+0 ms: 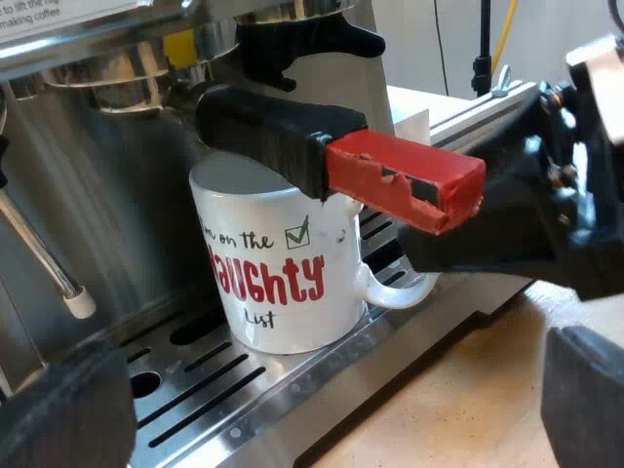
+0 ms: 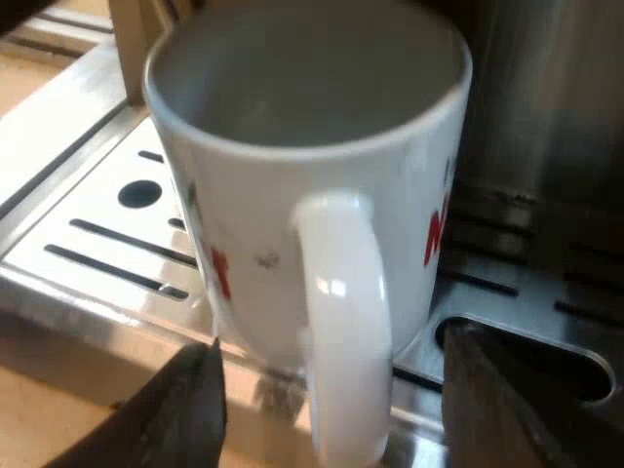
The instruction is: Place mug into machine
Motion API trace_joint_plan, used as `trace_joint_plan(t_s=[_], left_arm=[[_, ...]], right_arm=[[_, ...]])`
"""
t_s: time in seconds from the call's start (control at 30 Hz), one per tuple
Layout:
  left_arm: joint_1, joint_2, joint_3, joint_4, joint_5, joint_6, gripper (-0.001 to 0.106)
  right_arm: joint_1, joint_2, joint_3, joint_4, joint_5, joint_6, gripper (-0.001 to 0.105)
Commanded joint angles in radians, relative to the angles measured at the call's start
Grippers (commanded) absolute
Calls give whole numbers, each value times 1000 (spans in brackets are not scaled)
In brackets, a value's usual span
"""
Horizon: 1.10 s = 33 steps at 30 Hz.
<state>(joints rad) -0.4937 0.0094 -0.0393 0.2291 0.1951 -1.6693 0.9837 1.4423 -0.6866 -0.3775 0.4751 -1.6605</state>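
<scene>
Mug, a glossy white ceramic cylinder with red lettering, stands upright on the slotted brushed-steel drip tray of the espresso machine. It is straight ahead of my left end effector, whose blunt black tips are spread wide and hold nothing. Just above the mug's rim juts the holder, its dark handle ending in a chipped red block. My right end effector is released too: its matte fingers flank the smooth looped mug handle, with a gap on each side. Pale wood-toned bench lies beneath the left end effector.
</scene>
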Motion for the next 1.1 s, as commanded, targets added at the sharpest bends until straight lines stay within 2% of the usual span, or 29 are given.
trace_joint_plan(t_s=[0.03,0.2,0.27,0.33,0.7,0.77,1.1], left_arm=[[-4,1,0,-24,3,-16,85],[-4,1,0,-24,3,-16,85],[-4,1,0,-24,3,-16,85],[-4,1,0,-24,3,-16,85],[-4,1,0,-24,3,-16,85],[-4,1,0,-24,3,-16,85],[-4,1,0,-24,3,-16,85]], right_arm=[[-13,-4,42,-99,-11,-4,52],[-39,34,61,-178,-65,-4,52],[-50,104,58,-315,-95,-27,52],[-50,136,46,-344,-95,-27,52],[-90,276,-111,-345,-98,-27,52],[-95,301,-144,-345,-128,-27,52],[-95,339,-188,-342,-150,-27,52]])
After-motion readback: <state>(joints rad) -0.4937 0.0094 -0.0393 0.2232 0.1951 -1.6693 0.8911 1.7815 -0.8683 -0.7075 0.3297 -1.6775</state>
